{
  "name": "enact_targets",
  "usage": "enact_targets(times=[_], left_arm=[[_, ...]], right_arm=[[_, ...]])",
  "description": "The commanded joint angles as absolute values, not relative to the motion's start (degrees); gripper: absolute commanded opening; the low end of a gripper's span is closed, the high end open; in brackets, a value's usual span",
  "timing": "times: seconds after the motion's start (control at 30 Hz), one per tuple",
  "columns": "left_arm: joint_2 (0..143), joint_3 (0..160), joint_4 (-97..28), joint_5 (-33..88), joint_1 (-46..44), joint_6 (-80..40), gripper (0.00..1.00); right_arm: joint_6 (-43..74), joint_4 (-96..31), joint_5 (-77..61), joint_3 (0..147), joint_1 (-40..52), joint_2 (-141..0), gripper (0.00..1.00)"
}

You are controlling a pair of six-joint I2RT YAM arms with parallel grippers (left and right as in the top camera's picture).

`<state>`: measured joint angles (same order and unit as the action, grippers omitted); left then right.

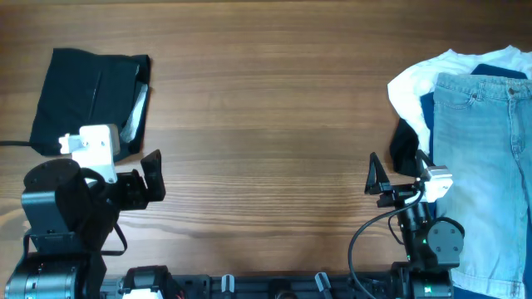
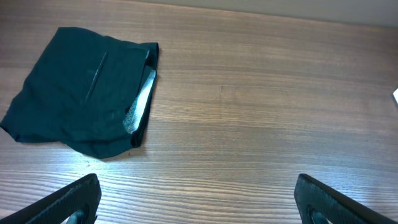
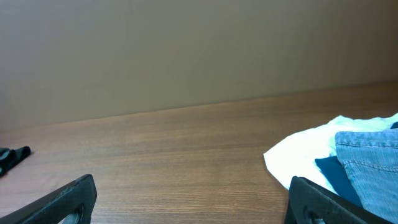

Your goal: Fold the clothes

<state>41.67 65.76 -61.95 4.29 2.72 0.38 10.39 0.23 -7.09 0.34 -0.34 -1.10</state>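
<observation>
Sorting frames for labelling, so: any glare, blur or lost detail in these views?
Overhead: even light, sharp, no strong glare, but the black shorts read as a nearly flat dark patch. Left wrist: their seam and grey waistband show clearly; the fingers of the left gripper are soft at the frame edge. Right wrist: the white shirt is bright, nearly featureless.

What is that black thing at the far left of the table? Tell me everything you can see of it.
The shorts are plain black soft cloth, folded into a rough rectangle and lying flat on the wooden table, far left. A light grey speckled waistband peeks out along the right edge. Only the table seems to touch them.
</observation>
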Motion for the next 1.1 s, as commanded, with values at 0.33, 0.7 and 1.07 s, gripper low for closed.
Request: enact_targets(times=[0.33, 0.7, 1.07], left_arm=[[41.7, 65.8, -61.8, 3.8, 2.4, 1.3, 1.0], [36.6, 59.4, -52.5, 4.9, 2.3, 0.8, 1.0], [13.1, 17.7, -14.8, 8.7, 1.3, -6.5, 1.0]], right_arm=[[11.1, 0.6, -7.9, 0.3, -0.6, -0.6, 1.0], [11.1, 0.6, -7.9, 0.3, -0.6, -0.6, 1.0], [11.1, 0.6, -7.9, 0.3, -0.6, -0.6, 1.0]])
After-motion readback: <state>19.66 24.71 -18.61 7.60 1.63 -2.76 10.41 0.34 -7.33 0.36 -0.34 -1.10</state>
